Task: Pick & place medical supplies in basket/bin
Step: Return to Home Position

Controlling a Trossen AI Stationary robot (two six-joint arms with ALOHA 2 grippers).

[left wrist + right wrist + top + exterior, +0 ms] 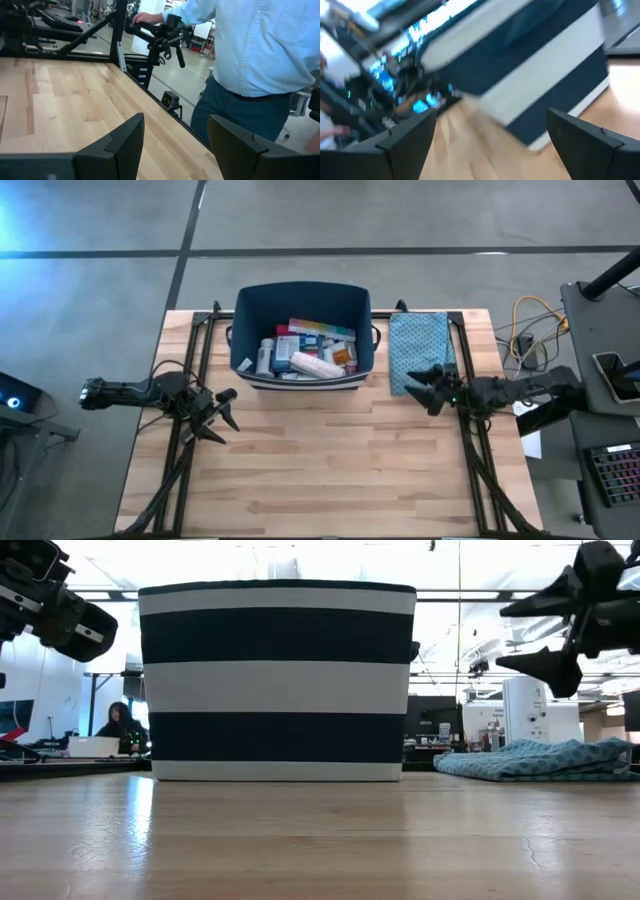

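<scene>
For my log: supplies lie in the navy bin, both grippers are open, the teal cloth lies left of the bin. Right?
No. The high view shows the teal cloth right of the navy bin; supplies are inside, left gripper and right gripper are open.

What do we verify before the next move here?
1. Is the left gripper open and empty? It holds nothing: ok.
2. Is the right gripper open and empty? It holds nothing: ok.
3. Are the medical supplies inside the bin? None show on the table outside it: ok.
4. Is the bin upright and square on the table? Ok.
5. Is the right gripper above the teal cloth pouch? The low view shows it raised above the pouch: ok.
6. Is anyone close? A person stands at the table's edge near the right arm: not ok.
</scene>
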